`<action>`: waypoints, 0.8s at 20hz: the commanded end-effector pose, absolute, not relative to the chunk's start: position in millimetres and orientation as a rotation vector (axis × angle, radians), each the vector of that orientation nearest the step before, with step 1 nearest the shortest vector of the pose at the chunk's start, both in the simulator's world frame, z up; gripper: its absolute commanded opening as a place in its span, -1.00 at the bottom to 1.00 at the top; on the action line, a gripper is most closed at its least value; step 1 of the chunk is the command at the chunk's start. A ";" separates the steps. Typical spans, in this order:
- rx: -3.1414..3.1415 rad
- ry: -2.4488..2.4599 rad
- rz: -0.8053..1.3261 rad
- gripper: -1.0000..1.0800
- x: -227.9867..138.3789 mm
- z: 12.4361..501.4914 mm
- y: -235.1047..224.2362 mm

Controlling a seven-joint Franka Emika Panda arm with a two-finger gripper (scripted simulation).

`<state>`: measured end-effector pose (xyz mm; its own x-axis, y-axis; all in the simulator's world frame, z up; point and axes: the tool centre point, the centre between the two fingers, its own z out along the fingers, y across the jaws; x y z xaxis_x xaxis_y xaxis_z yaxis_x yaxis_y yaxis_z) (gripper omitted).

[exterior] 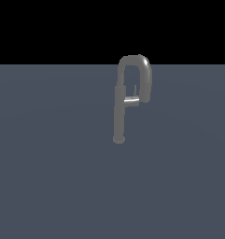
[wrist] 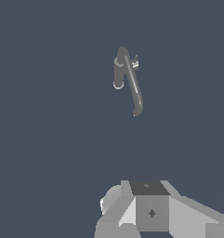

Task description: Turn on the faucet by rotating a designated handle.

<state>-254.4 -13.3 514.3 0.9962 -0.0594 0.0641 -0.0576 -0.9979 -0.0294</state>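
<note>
The faucet (exterior: 119, 112) stands upright on the grey-blue floor, a dull-grey stem with a gooseneck spout curving over to the exterior view's right. The handle (exterior: 131, 99), a short shiny silver bar, juts from the stem toward the spout side. No arm shows in the exterior view. In the wrist view the faucet (wrist: 131, 83) is seen from above and far off, with the handle (wrist: 135, 64) a small bright stub beside the stem. Only the grey-and-white body of my gripper (wrist: 150, 209) shows at the picture's edge, well apart from the faucet. Its fingers are hidden.
A flat grey-blue floor (exterior: 53, 177) spreads around the faucet on all sides, and a black background lies beyond its far edge. No other object shows.
</note>
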 end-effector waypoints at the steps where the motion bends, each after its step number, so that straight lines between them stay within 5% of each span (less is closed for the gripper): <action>1: -3.111 0.091 -0.101 -1.00 -254.4 514.3 -13.3; 16: -3.048 0.183 0.025 -1.00 -225.2 511.7 -13.9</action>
